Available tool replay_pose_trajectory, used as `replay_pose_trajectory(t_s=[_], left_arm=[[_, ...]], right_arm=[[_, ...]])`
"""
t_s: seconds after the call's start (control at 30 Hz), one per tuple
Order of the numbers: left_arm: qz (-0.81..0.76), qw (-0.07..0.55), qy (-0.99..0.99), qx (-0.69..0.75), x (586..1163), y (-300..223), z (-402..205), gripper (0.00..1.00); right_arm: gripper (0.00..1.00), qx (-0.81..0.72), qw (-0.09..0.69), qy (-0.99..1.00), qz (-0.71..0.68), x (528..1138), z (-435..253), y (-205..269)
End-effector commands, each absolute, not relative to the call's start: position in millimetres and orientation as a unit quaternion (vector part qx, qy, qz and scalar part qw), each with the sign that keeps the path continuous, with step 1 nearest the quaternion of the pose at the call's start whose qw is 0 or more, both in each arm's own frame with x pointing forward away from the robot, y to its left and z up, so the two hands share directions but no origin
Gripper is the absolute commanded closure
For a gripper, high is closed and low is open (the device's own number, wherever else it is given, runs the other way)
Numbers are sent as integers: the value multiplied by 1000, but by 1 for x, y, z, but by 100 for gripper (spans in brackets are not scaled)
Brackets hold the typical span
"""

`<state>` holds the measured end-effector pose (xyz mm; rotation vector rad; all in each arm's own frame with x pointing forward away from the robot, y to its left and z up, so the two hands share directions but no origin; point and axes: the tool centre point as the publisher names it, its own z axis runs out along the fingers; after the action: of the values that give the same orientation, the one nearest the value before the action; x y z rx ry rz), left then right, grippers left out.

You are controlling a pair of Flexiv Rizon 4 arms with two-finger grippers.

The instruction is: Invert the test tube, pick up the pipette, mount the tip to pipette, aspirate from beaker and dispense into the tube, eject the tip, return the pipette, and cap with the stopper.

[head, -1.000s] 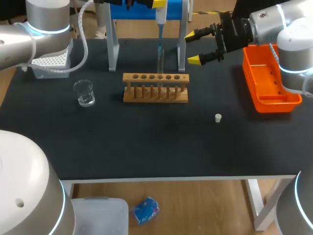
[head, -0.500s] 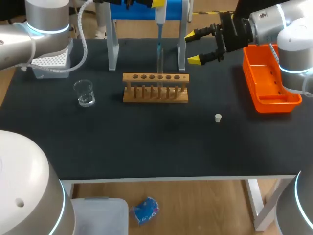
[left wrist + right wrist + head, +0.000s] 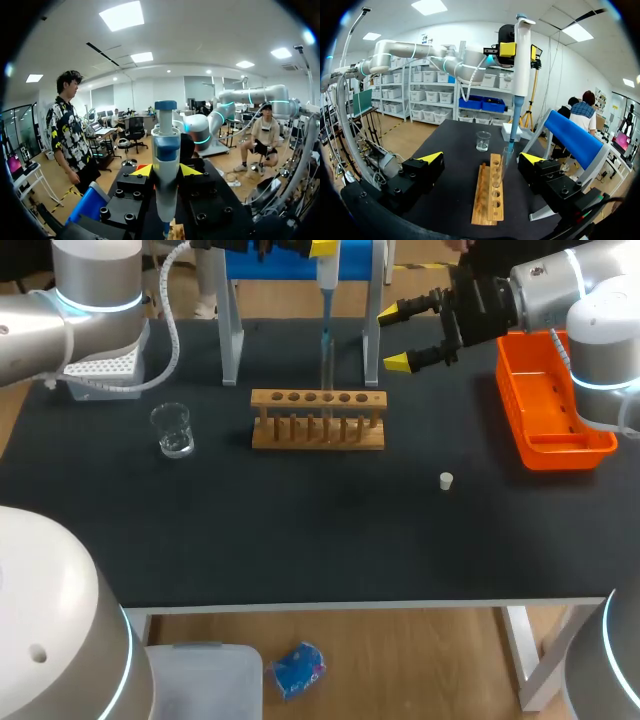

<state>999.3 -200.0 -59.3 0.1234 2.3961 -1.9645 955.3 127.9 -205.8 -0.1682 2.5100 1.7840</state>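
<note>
My left gripper [image 3: 322, 246] at the back is shut on the white and blue pipette [image 3: 327, 285], which stands upright between its yellow fingertips [image 3: 142, 171]. The pipette's tip reaches down into a clear test tube [image 3: 327, 370] standing in the wooden rack [image 3: 318, 422]. In the right wrist view the pipette [image 3: 521, 50] hangs over the tube [image 3: 506, 162] and rack [image 3: 490, 195]. My right gripper [image 3: 402, 337] hovers open to the right of the tube, nothing between its fingers. A glass beaker [image 3: 173, 428] stands left of the rack. The small white stopper [image 3: 446, 480] lies front right of the rack.
An orange bin [image 3: 552, 405] sits at the right edge. A white tip box [image 3: 100, 370] stands at the back left. A blue pipette stand [image 3: 232, 330] with pale legs straddles the area behind the rack.
</note>
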Motion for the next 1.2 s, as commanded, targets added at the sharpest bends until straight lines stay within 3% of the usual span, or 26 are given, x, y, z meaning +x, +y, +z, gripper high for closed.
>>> replay_pose_trajectory(t_s=[0.03,1.2], left_arm=[[-635,20,771,42,1001,-201,-60,100],[-636,16,771,38,1003,-201,-69,100]], right_arm=[[0,-55,29,814,578,955,-206,127],[0,-55,29,814,578,955,-206,127]])
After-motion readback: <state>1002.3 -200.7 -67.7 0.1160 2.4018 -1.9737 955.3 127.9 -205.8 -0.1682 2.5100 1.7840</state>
